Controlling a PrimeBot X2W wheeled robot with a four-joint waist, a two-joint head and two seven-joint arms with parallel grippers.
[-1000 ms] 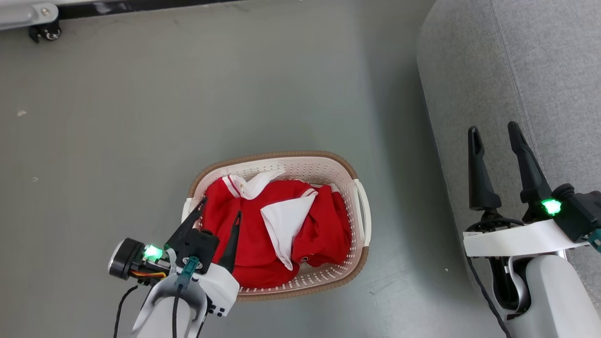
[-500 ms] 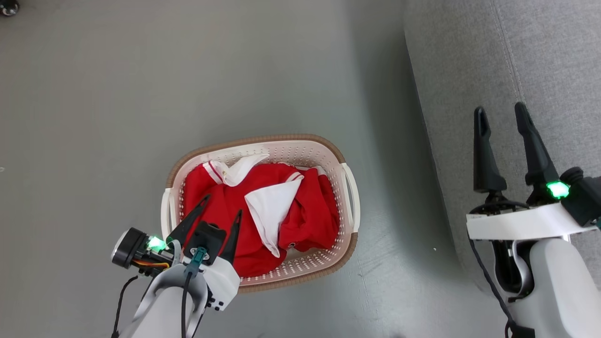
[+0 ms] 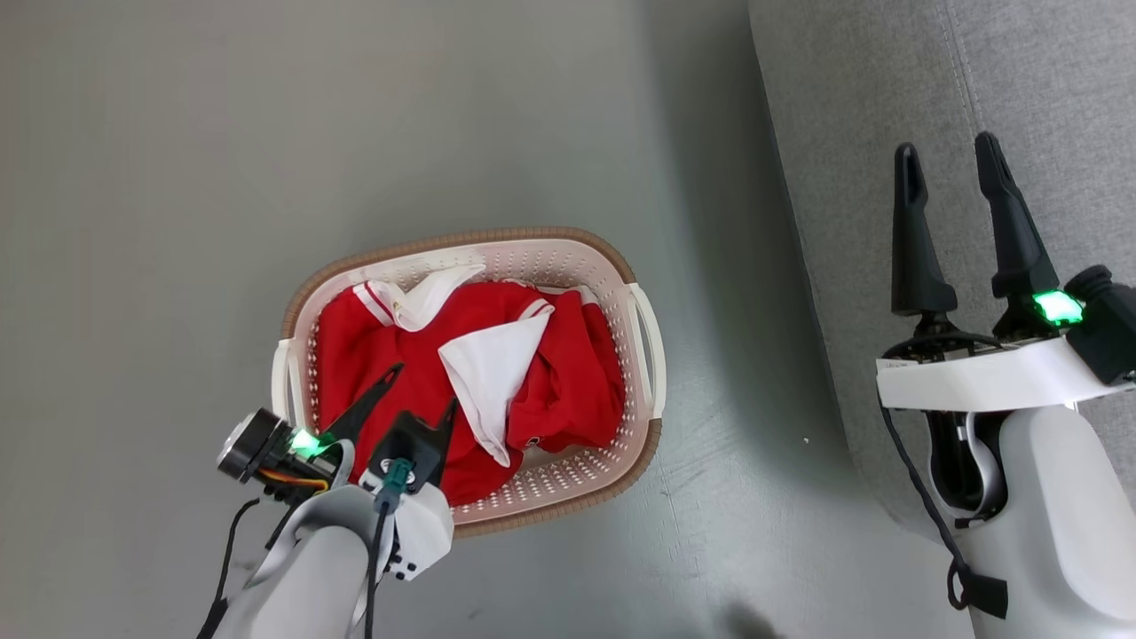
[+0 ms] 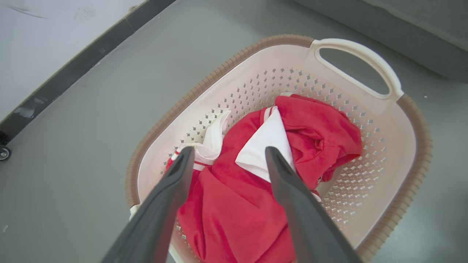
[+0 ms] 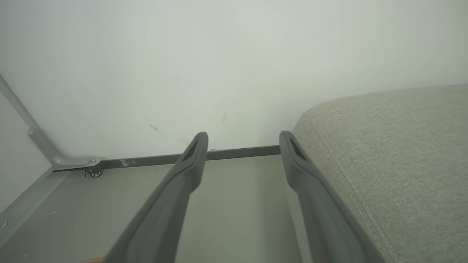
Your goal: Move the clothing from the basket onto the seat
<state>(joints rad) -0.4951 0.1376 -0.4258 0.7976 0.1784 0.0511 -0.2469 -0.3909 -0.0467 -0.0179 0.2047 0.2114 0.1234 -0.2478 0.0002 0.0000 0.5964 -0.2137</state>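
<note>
The clothing (image 3: 568,390), bright red with a white panel and striped trim, lies bunched in the cream basket (image 3: 646,355) on the floor. My left gripper (image 3: 424,388) hangs open over the near left part of the pile, tips just above the red fabric. In the left wrist view the left gripper (image 4: 229,150) has its fingers spread over the clothing (image 4: 321,135), inside the basket (image 4: 387,146). My right gripper (image 3: 945,146) stands open and empty above the grey seat (image 3: 843,89) at the right. The right gripper (image 5: 244,135) is beside the seat (image 5: 395,153), pointing at the wall.
Grey floor (image 3: 177,177) surrounds the basket, with a gap between it and the seat. A pale wall with a dark skirting (image 5: 146,160) runs behind. A grey metal frame on a small caster (image 5: 95,173) stands at the far left.
The head view has shifted, so basket and seat sit higher and further left. Against the basket, my left gripper has moved inward from the left rim over the clothing. Both grippers stay open.
</note>
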